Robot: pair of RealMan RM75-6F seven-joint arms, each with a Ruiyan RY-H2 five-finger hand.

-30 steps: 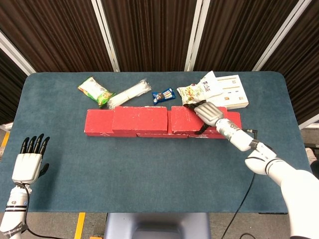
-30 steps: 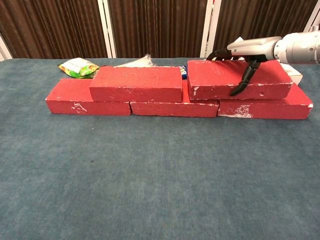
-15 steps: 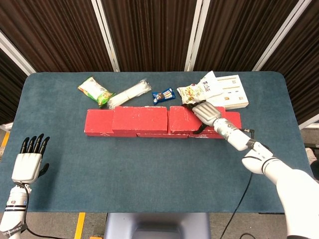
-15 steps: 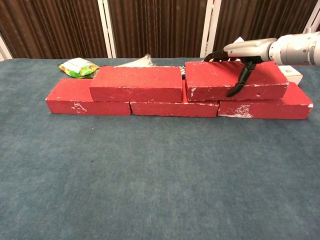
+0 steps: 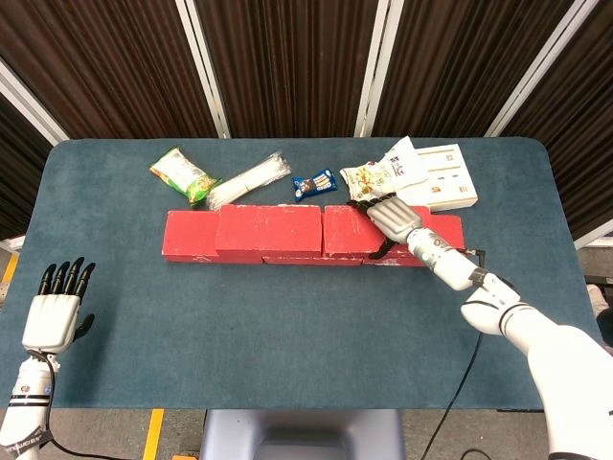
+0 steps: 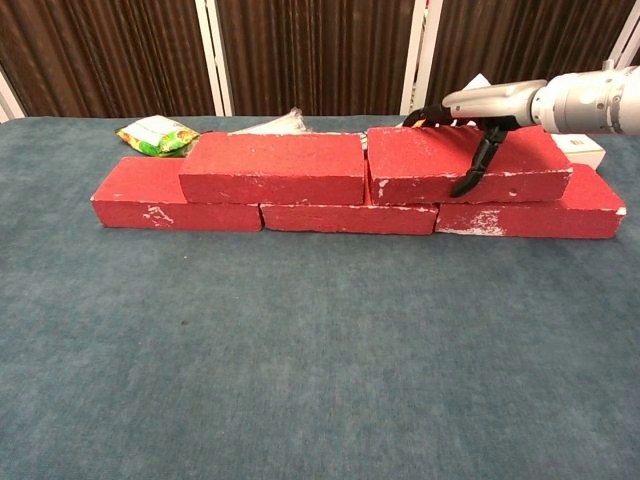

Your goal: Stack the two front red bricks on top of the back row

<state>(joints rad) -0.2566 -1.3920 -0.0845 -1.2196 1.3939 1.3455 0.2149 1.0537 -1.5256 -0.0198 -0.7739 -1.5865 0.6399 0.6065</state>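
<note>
The right upper brick (image 6: 465, 164) is gripped by the right hand (image 6: 478, 110) atop the back row (image 6: 350, 216), partly hidden. The left hand (image 5: 57, 311) is held spread, empty, off the counter (image 5: 287, 316).

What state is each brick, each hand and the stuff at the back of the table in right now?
Right top brick: on the back row, gripped by right hand.
Left top brick: stacked, free.
Back row: flat on the table.
Left hand: open, idle.
Green packet: lying flat.
</note>
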